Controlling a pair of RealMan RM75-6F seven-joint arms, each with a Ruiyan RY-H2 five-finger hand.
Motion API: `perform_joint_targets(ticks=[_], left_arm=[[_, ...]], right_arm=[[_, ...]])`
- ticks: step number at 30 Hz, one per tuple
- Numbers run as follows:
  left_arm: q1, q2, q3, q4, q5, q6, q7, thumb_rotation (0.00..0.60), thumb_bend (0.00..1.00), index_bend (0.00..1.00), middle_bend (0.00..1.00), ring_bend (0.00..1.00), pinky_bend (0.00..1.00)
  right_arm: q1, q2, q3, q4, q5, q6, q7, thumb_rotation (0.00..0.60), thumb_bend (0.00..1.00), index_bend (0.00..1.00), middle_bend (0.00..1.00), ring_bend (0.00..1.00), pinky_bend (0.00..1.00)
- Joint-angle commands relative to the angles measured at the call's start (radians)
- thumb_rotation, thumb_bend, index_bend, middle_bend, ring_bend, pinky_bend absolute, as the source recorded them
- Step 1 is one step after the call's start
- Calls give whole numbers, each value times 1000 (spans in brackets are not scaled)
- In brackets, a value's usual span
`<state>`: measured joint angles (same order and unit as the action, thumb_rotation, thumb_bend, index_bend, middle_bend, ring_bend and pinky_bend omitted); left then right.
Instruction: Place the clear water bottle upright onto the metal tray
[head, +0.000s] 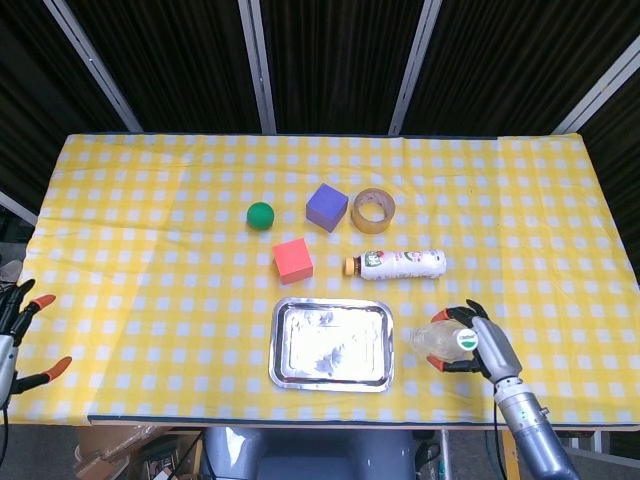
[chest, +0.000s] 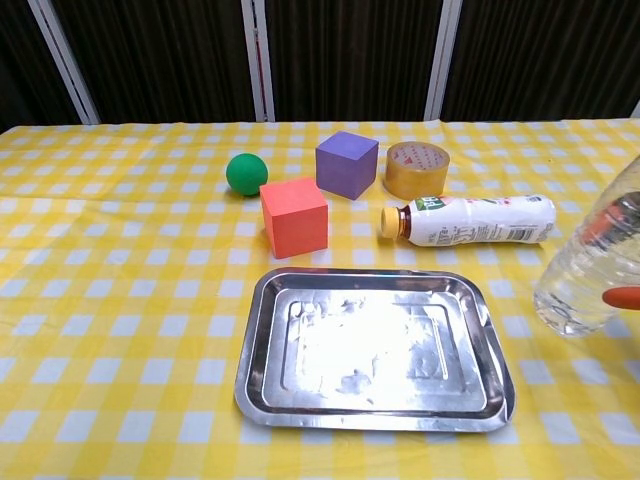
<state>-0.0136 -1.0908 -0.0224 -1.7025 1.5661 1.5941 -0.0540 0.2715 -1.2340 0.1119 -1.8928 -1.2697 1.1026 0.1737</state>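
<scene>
Right hand: grey metallic body, dark fingers with orange tips, on a silver-grey cylindrical forearm. Left hand at the frame edge: dark fingers, orange tips, pale grey palm.

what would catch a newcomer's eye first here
The right hand holds the clear water bottle just right of the shiny metal tray at the table's near edge. Behind the tray sit a red cube, purple cube, green ball, tape roll and a lying white bottle.
</scene>
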Motion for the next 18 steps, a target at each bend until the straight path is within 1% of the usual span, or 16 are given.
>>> perform_joint_targets(ticks=[1, 4, 8, 11, 14, 18], left_arm=[[5, 9, -4, 3, 1, 13, -21, 600, 151, 189, 21, 0, 0], [10, 16, -10, 10, 6, 31, -48, 600, 151, 189, 21, 0, 0], [17, 23, -16, 18, 9, 52, -75, 600, 151, 189, 22, 0, 0], [19, 27, -18, 21, 3, 54, -83, 600, 151, 189, 22, 0, 0], [17, 29, -17, 23, 0, 46, -86, 600, 151, 189, 22, 0, 0], [13, 26, -15, 22, -2, 34, -74, 600, 151, 189, 22, 0, 0]], right_arm=[[56, -5, 10, -140, 95, -20, -201, 600, 506, 710, 569, 233, 0], [93, -50, 11, -198, 192, -26, -314, 600, 506, 710, 569, 235, 0], [145, -112, 13, -232, 316, -32, -421, 600, 507, 710, 569, 236, 0], [177, -147, 20, -245, 389, -23, -471, 600, 508, 710, 569, 236, 0], [201, -161, 28, -259, 460, -9, -505, 600, 508, 710, 569, 236, 0], [212, -154, 35, -266, 500, 5, -506, 600, 509, 710, 569, 236, 0]])
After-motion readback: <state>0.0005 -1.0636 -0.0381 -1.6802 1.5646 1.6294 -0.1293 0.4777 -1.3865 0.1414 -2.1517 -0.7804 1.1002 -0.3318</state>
